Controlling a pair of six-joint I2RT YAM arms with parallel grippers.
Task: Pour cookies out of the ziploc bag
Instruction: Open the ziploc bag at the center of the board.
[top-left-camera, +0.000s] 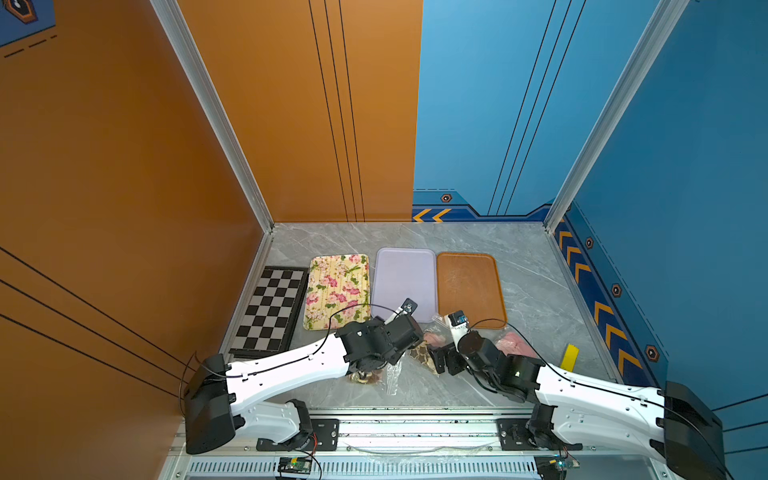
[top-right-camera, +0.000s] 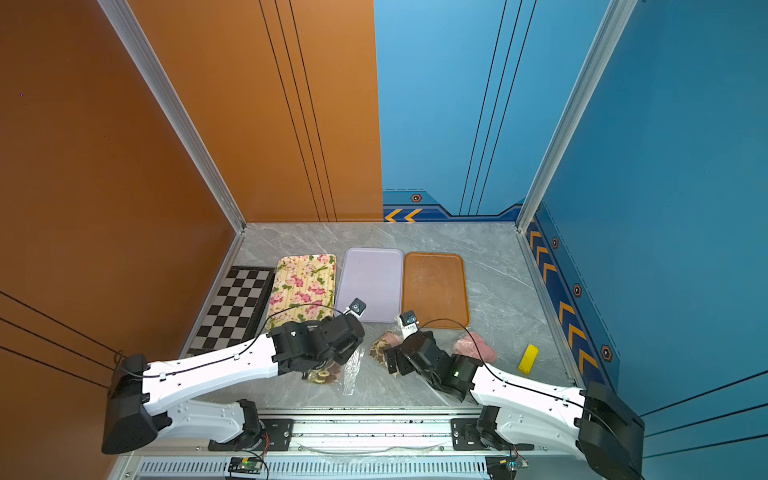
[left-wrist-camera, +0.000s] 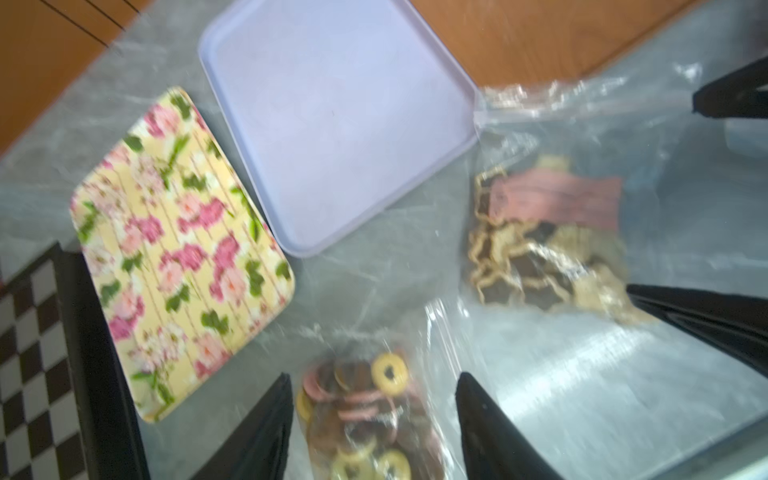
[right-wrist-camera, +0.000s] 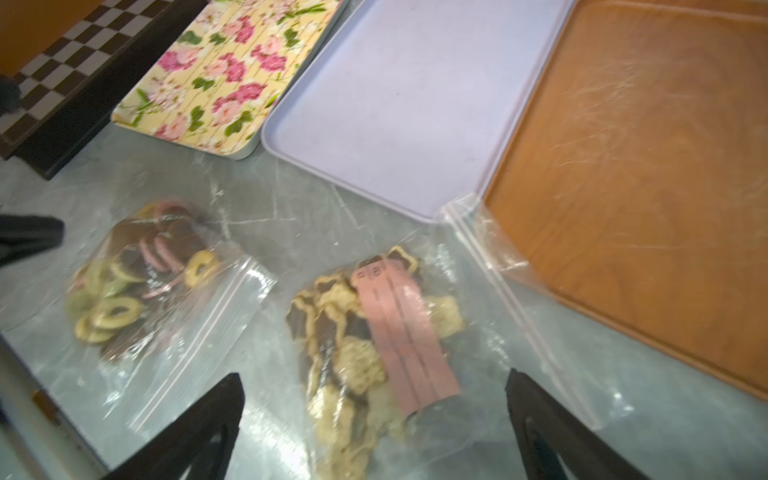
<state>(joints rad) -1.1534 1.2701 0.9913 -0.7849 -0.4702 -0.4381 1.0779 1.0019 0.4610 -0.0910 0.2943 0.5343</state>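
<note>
My left gripper (left-wrist-camera: 374, 376) stood jaws apart astride the ziploc bag (left-wrist-camera: 357, 411) of round cookies (left-wrist-camera: 388, 374), near the floral tray (left-wrist-camera: 178, 249). My right gripper (right-wrist-camera: 375, 372) gaped wide above a second bag (right-wrist-camera: 453, 282) of flower cookies (right-wrist-camera: 353, 345), and bagged pink discs (top-left-camera: 513, 344) lay on the table (top-left-camera: 540, 282) beyond it.

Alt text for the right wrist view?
Open right gripper straddles a clear bag of flower cookies on the table; a bag of round cookies lies beside it. Beyond: a floral tray, a lilac tray, a brown tray.
</note>
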